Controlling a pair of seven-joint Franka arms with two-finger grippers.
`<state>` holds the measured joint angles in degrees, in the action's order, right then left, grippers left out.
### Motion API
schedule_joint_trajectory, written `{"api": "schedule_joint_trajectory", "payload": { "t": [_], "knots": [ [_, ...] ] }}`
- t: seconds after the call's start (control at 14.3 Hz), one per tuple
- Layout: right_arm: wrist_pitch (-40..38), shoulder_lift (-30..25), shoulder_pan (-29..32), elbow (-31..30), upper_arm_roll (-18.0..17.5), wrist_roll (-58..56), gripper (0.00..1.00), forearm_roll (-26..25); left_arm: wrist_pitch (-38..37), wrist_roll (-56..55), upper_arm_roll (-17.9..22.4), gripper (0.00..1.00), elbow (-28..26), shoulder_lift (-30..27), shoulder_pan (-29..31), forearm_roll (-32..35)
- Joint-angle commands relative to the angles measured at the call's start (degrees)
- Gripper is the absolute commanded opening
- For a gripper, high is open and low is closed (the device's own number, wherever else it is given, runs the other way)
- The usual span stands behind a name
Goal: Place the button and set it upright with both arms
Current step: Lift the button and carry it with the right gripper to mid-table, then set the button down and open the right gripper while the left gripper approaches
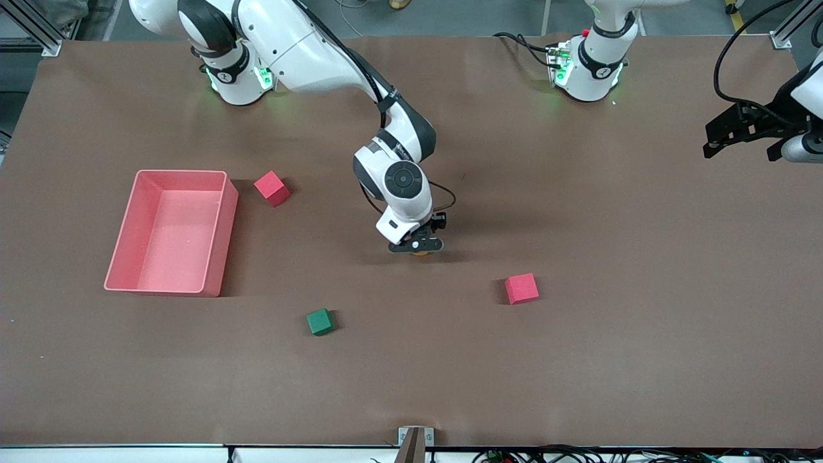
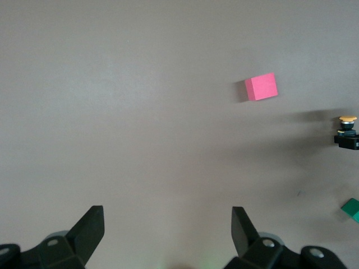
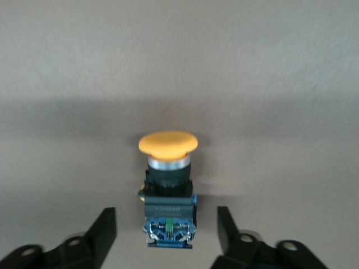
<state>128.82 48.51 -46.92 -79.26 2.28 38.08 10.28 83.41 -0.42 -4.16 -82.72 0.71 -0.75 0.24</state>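
The button [image 3: 168, 185] has a round orange cap and a black-and-blue body. It appears to lie on its side on the brown table, cap pointing away from the right gripper [image 3: 166, 224]. That gripper is open, one finger on each side of the button's body with a gap on both sides. In the front view the right gripper [image 1: 416, 247] is low over the table's middle, and only an orange sliver of the button [image 1: 421, 254] shows under it. The left gripper [image 1: 712, 146] waits in the air at the left arm's end of the table, open and empty [image 2: 168, 224]. It sees the button [image 2: 348, 124] from afar.
An empty pink bin [image 1: 132, 247] stands toward the right arm's end. A red cube [image 1: 271, 187] sits beside it. A second red cube [image 1: 521, 288] and a green cube [image 1: 319, 321] lie nearer the front camera than the button.
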Motion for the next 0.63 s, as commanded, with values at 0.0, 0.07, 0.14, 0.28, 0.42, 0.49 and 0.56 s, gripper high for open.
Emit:
{"api": "schedule_joint_trajectory", "payload": {
  "t": [0.0, 0.07, 0.14, 0.28, 0.42, 0.49, 0.56],
  "knots": [
    [-4.3, -6.6, 3.1, -0.8, 1.0, -0.1, 1.00, 1.0, 0.7, -1.2, -0.1, 1.00, -0.4, 0.0, -0.3, -1.0],
    [-9.0, -9.1, 4.5, -0.6, 1.1, -0.4, 1.00, 0.8, 0.8, -1.2, -0.1, 1.00, -0.3, 0.3, -0.5, -1.3],
    [-12.9, -12.4, 6.6, -0.5, 1.6, -0.4, 1.00, 0.7, 0.8, -1.2, -0.1, 1.00, -0.3, 0.9, -0.7, -1.2],
    [-20.9, -18.6, 10.2, -0.6, 2.6, -0.4, 1.00, 0.7, 2.3, -1.4, -0.1, 1.00, -0.4, 1.5, -1.4, -1.2],
    [-27.6, -23.7, 14.0, -0.5, 3.2, -0.3, 1.00, 0.4, 2.8, -2.0, -0.1, 1.00, -0.5, 2.9, -2.5, -1.2],
    [-29.9, -26.3, 16.0, -0.5, 3.2, -0.3, 1.00, -1.0, 3.3, -4.1, -0.2, 1.00, -0.6, 4.0, -3.6, -1.4],
    [-32.1, -29.0, 17.7, -0.5, 3.2, -0.3, 1.00, -2.8, 5.2, -7.1, -0.7, 1.00, -1.0, 5.5, -5.1, -1.4]
  ]
}}
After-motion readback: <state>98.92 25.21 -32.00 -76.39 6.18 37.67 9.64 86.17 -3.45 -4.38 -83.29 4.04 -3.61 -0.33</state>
